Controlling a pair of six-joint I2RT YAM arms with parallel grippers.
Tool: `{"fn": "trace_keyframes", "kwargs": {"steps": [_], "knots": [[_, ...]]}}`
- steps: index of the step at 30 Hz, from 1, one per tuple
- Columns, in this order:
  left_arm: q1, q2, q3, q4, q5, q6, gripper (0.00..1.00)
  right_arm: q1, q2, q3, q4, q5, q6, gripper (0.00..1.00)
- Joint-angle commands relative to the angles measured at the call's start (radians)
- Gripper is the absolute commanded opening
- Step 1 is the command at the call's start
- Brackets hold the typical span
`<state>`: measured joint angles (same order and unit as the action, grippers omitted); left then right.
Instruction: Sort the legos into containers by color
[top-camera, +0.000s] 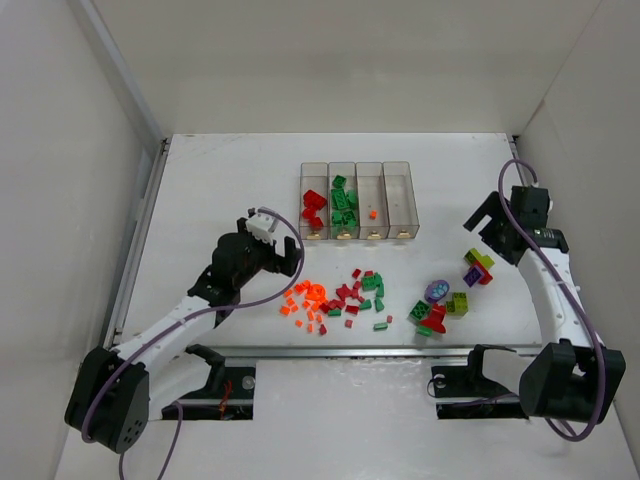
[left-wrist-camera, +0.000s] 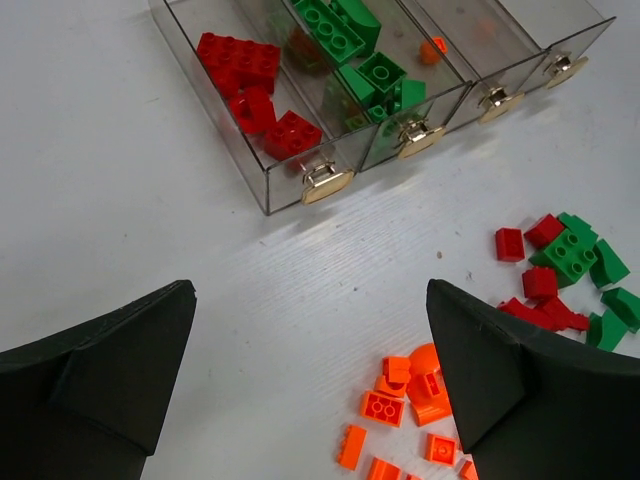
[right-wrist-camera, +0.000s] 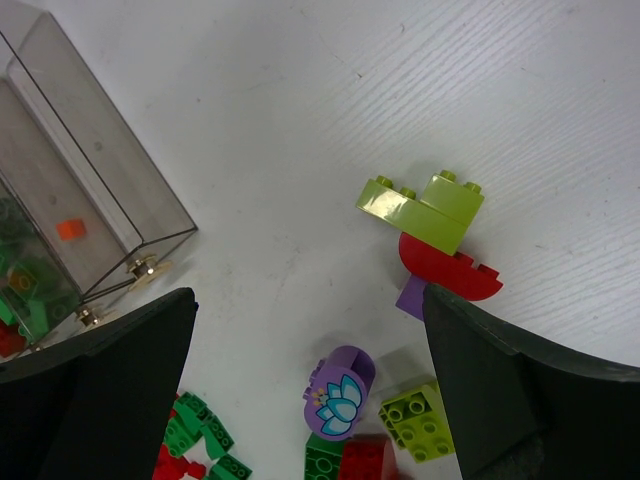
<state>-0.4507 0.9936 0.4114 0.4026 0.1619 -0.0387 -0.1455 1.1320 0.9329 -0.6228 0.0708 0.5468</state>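
A white surface (top-camera: 220, 190) is closed in by plain white walls (top-camera: 350, 60) on three sides. The four clear containers (top-camera: 398, 195) are set in a row mid-surface, some holding red, green and orange pieces, with most legos (top-camera: 368, 283) scattered just before them. The left tool (left-wrist-camera: 308, 300) and right tool (right-wrist-camera: 308, 300) are held wide apart, empty.

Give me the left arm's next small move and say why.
Probably lower the left end effector onto the nearest brick of the orange pile. Its jaws stand open and empty above the table, the pile lies right beside them, and the third bin holds only one orange piece.
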Motion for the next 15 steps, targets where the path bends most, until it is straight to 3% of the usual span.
{"fn": "trace_keyframes", "kwargs": {"steps": [1, 15], "knots": [[-0.005, -0.018, -0.003, 0.111, 0.027, -0.02, 1.0, -0.008, -0.026, -0.009, 0.008, 0.014, 0.01, 1.0], [-0.005, -0.018, -0.003, 0.111, -0.001, -0.029, 1.0, -0.008, 0.002, -0.048, 0.008, 0.041, 0.01, 0.93]]}}
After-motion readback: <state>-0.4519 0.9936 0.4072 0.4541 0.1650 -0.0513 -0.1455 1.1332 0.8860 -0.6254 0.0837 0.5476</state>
